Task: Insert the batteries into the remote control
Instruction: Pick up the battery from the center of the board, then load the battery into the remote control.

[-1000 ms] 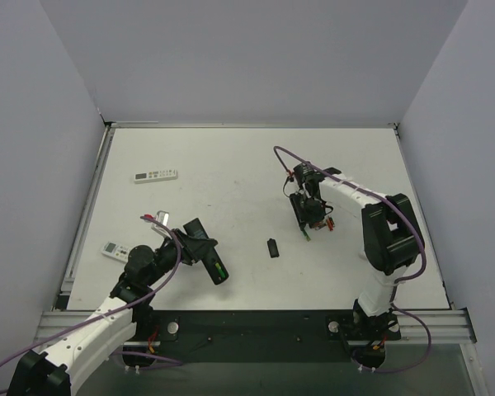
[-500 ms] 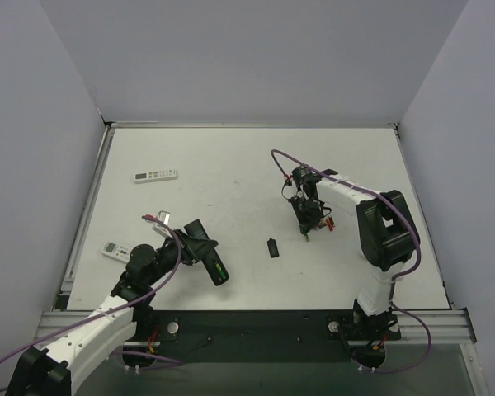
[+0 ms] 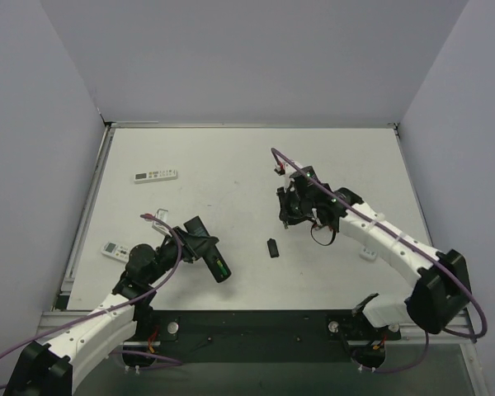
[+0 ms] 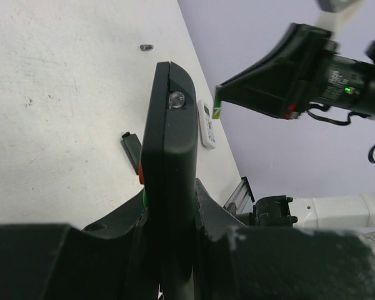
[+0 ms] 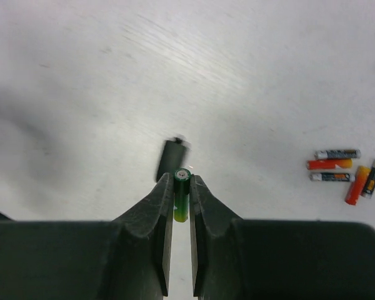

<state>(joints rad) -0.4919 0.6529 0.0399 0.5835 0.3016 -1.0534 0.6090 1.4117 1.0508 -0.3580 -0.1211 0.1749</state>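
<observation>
My left gripper (image 3: 196,246) is shut on the long black remote control (image 3: 208,257), holding it on edge near the table's front left. It shows upright between the jaws in the left wrist view (image 4: 169,144), with red and green spots on its left side. My right gripper (image 3: 289,213) is above the table's middle, shut on a green battery (image 5: 182,194) that stands up between its fingertips (image 5: 182,182). Several more batteries (image 5: 337,165), red, orange and dark, lie on the table to its right. In the top view the arm hides them.
A small black battery cover (image 3: 273,247) lies between the grippers, also seen in the right wrist view (image 5: 170,159). A long white remote (image 3: 155,175) lies far left, a small white remote (image 3: 115,250) at the left edge. A small white object (image 3: 368,251) lies by the right arm.
My right gripper has lifted off the battery pile with the green battery and swung left, and the arm has stretched out. The left arm and remote have barely moved.
</observation>
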